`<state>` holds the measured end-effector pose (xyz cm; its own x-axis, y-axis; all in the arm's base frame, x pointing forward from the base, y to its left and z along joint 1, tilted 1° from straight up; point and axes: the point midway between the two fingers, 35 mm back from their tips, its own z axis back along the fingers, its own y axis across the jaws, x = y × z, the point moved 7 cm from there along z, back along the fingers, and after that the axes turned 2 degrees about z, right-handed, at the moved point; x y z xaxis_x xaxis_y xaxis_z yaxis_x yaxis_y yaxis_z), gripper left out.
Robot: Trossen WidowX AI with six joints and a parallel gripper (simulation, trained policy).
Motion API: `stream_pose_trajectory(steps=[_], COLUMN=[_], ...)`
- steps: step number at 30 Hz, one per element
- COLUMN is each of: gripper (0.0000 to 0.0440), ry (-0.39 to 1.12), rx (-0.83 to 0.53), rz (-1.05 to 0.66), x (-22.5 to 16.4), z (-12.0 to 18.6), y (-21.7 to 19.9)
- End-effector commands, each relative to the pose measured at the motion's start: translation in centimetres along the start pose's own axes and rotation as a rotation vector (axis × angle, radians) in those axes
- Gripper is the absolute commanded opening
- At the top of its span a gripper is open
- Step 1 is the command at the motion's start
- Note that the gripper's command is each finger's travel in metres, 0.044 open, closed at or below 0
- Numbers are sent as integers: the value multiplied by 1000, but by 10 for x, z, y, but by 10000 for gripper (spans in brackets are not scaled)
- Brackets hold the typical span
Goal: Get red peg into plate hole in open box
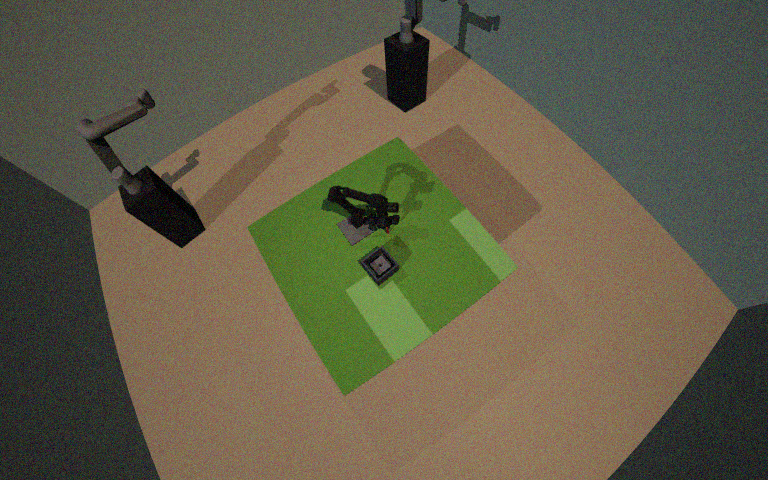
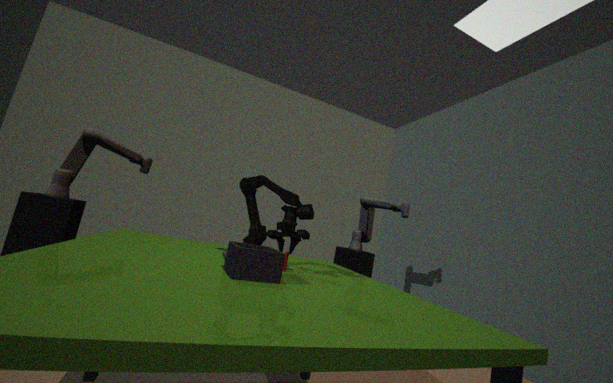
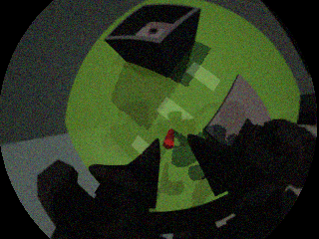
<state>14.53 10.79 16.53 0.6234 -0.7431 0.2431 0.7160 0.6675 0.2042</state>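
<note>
Near the open box on the green tabletop, the half-spread claw holds nothing, so grabbing the red peg by its tips (carefully!) seems next.

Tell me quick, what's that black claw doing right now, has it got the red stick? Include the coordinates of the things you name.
Gripper (image 1: 388, 225) (image 2: 285, 252) (image 3: 173, 138): partly open, holding nothing; its fingers stand apart, with the red peg (image 1: 387, 230) (image 2: 285, 262) (image 3: 168, 138) showing between them in the wrist view.
</note>
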Motion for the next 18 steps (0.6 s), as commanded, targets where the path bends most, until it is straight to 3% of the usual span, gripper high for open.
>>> stream_pose_trajectory(steps=[1,18], gripper=[188,136], ry=[2,7], rx=[-7,-38], rz=[-16,-93], x=[1,5], z=[-1,-6], y=[-1,-6])
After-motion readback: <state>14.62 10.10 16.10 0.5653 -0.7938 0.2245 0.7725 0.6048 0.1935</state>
